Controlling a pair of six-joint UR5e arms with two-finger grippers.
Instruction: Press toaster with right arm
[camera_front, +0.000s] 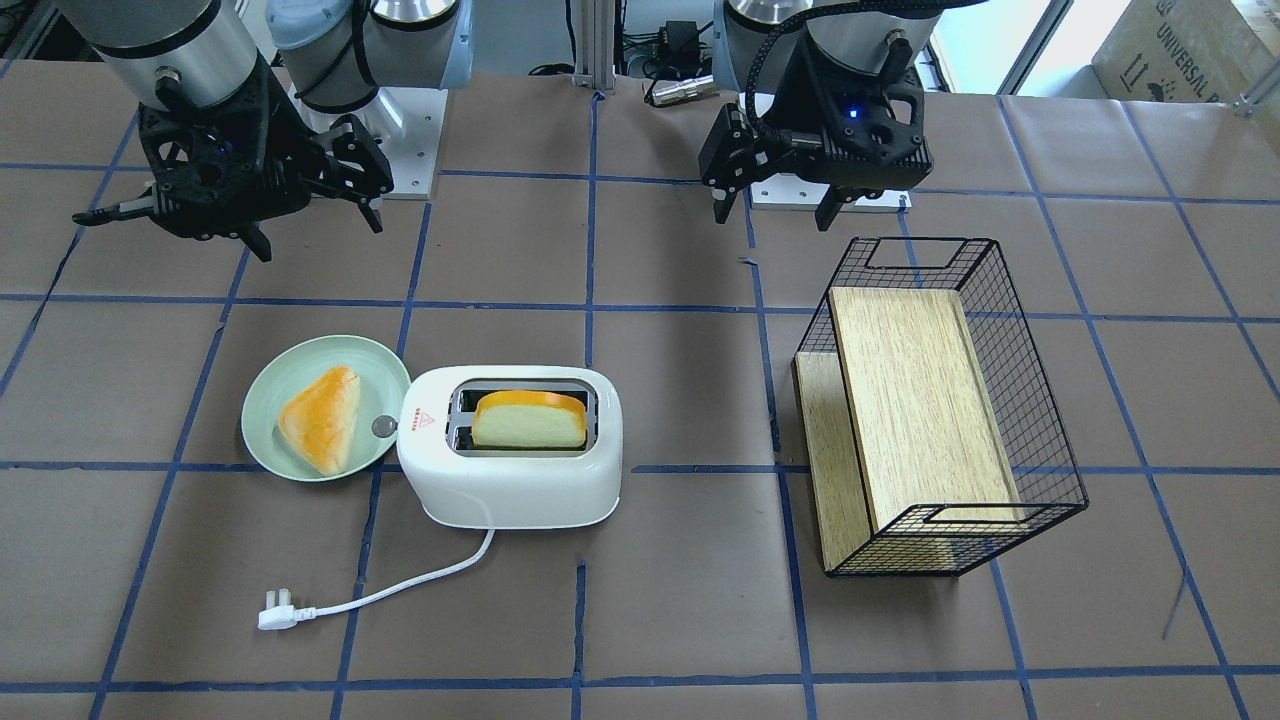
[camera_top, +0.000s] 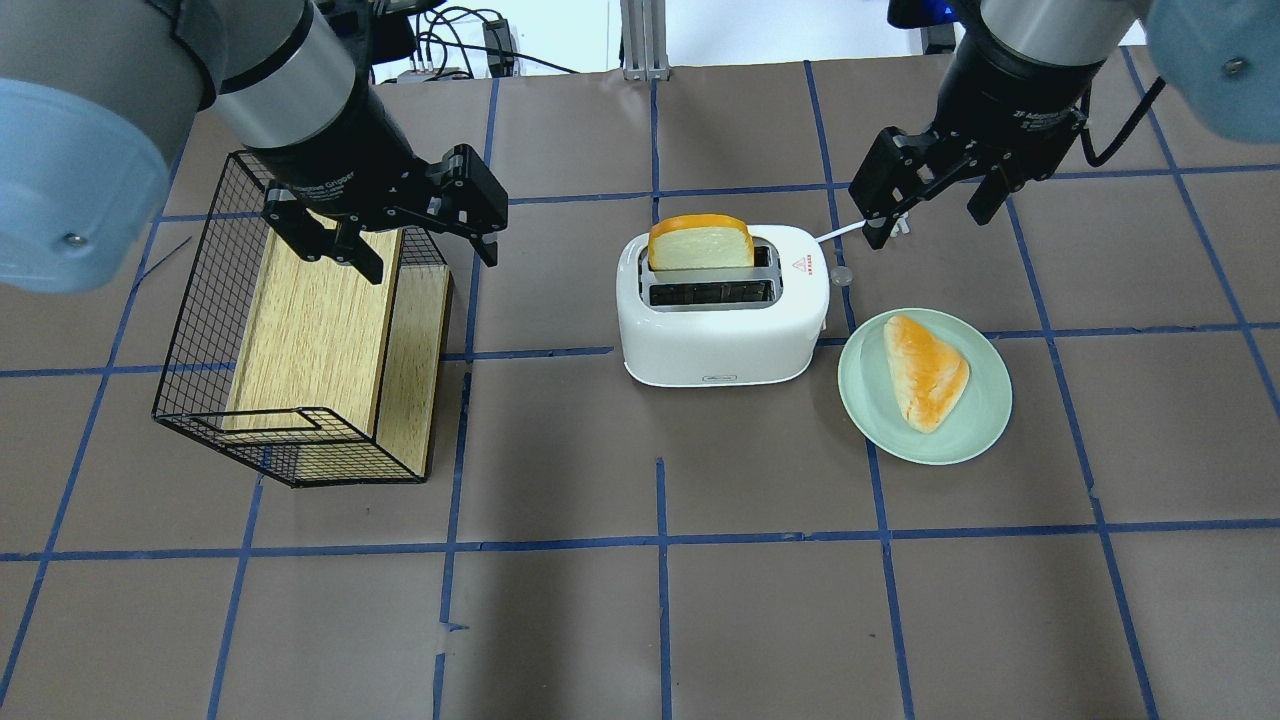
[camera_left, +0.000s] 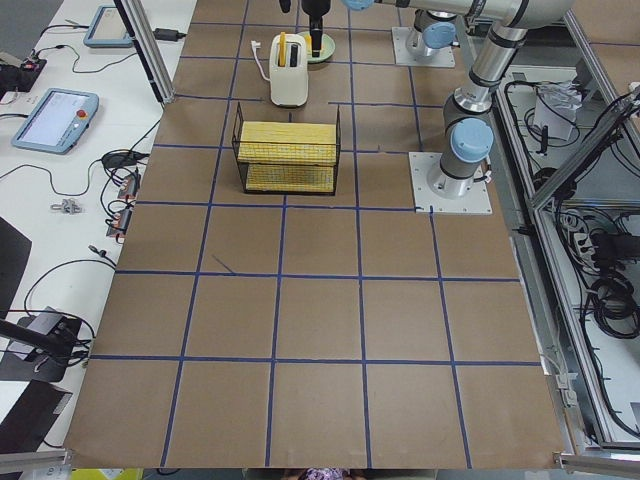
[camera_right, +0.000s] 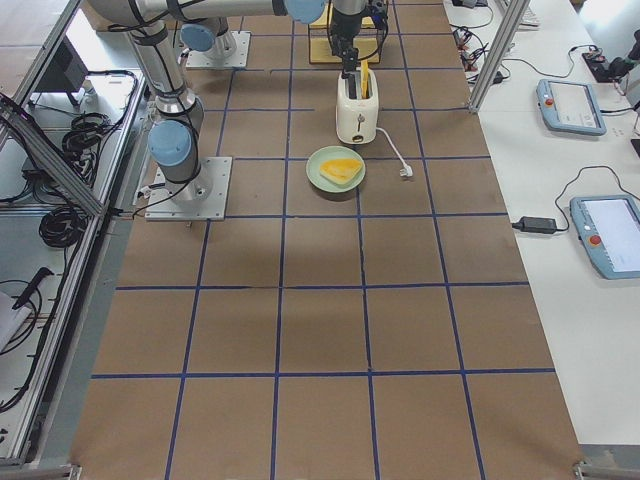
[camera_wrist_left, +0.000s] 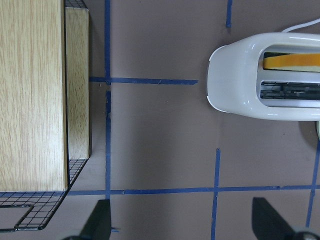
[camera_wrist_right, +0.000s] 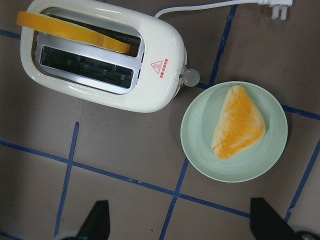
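The white two-slot toaster (camera_top: 720, 345) stands mid-table, with a slice of bread (camera_top: 700, 245) upright in its far slot. Its silver knob (camera_top: 840, 275) sits on the end facing the plate, below the red triangle mark. The toaster also shows in the front view (camera_front: 510, 490) and the right wrist view (camera_wrist_right: 150, 90). My right gripper (camera_top: 930, 225) hangs open and empty in the air, to the right of the toaster and beyond its knob end. The right wrist view shows its fingers (camera_wrist_right: 97, 220) spread wide. My left gripper (camera_top: 432, 265) is open and empty by the basket.
A pale green plate (camera_top: 870, 400) with a triangular bread piece (camera_top: 925, 370) lies right beside the knob end. The white cord and plug (camera_front: 275, 610) trail on the far side. A black wire basket (camera_top: 200, 300) holding wooden boards stands to the left of the toaster.
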